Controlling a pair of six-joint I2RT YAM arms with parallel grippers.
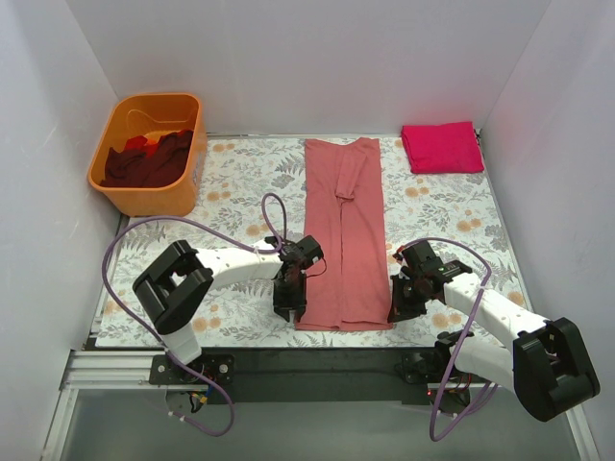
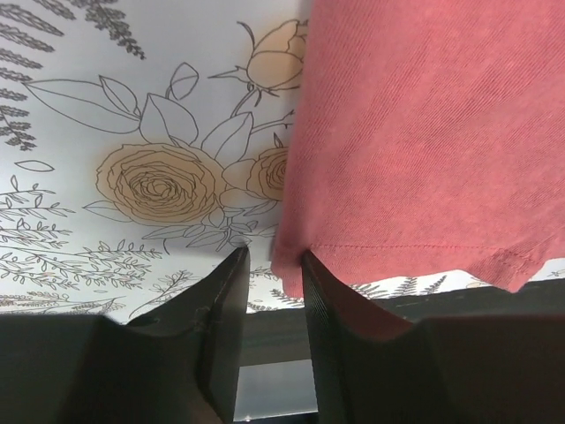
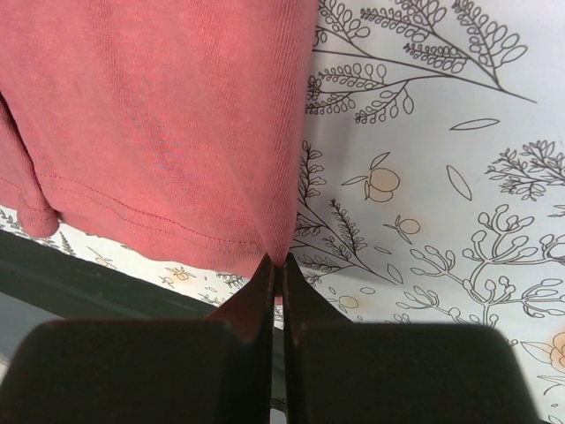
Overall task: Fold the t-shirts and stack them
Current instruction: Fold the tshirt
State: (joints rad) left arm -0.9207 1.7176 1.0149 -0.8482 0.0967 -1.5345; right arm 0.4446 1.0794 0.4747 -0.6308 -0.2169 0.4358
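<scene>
The dusty salmon-pink t-shirt (image 1: pixel 342 230) lies folded lengthwise in a long strip down the middle of the floral cover. My left gripper (image 1: pixel 288 307) is at its near left corner. In the left wrist view the gripper (image 2: pixel 272 263) is open, with the shirt's hem corner (image 2: pixel 291 258) between the fingertips and against the right finger. My right gripper (image 1: pixel 397 309) is at the near right corner. In the right wrist view it (image 3: pixel 275 263) is shut on the shirt's hem corner (image 3: pixel 265 238). A bright magenta t-shirt (image 1: pixel 442 147) lies folded at the back right.
An orange tub (image 1: pixel 115 130) at the back left holds dark maroon and red shirts (image 1: pixel 149 158). The table's near edge and a black rail (image 1: pixel 317 341) run just below the shirt's hem. White walls close in the back and both sides.
</scene>
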